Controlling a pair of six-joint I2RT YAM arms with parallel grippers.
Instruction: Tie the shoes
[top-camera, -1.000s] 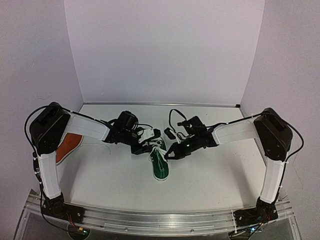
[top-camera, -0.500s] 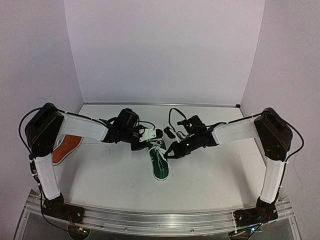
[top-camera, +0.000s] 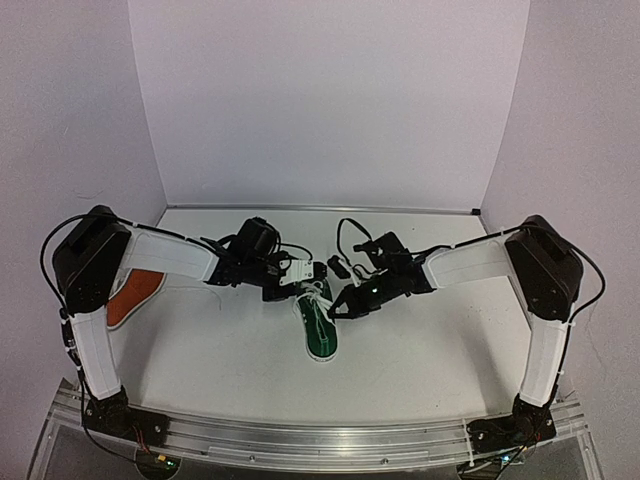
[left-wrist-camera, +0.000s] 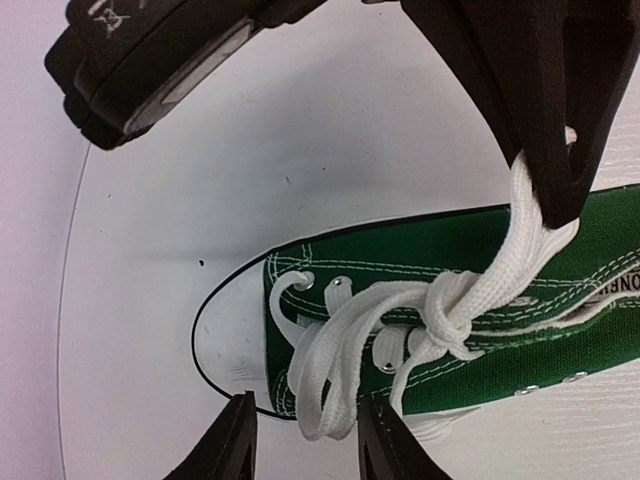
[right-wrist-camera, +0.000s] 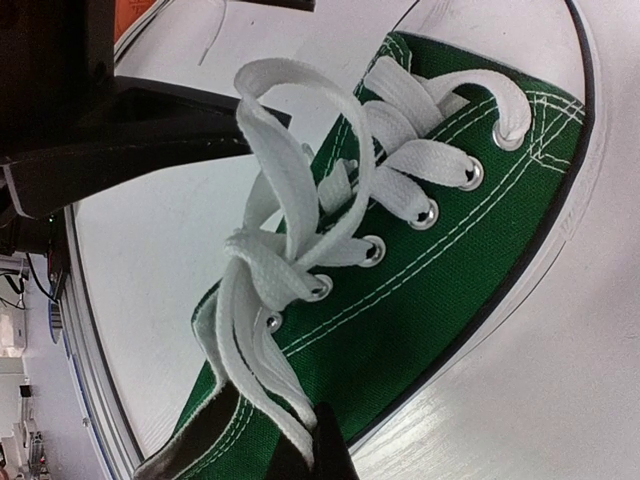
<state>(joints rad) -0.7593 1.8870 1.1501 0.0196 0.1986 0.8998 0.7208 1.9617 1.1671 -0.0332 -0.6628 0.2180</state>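
The dark green shoe (top-camera: 322, 335) lies at mid-table, toe toward the back wall, its white laces drawn into a knot (left-wrist-camera: 450, 315). My left gripper (top-camera: 305, 283) hovers over the toe end. Its jaws (left-wrist-camera: 305, 425) stand apart on either side of a lace loop (left-wrist-camera: 320, 390) and do not pinch it. My right gripper (top-camera: 338, 305) is shut on the other lace loop (right-wrist-camera: 270, 380) and holds it taut at the shoe's ankle end (right-wrist-camera: 305, 445). The orange-red shoe (top-camera: 128, 297) lies far left, partly behind the left arm.
Lilac walls close the table at the back and on both sides. An aluminium rail (top-camera: 300, 435) with both arm bases runs along the near edge. The two forearms meet over the green shoe (right-wrist-camera: 440, 290).
The left gripper's jaws have narrowed around the lace loop, and the left arm has shifted slightly toward the shoe. The right gripper keeps its hold in the same place.
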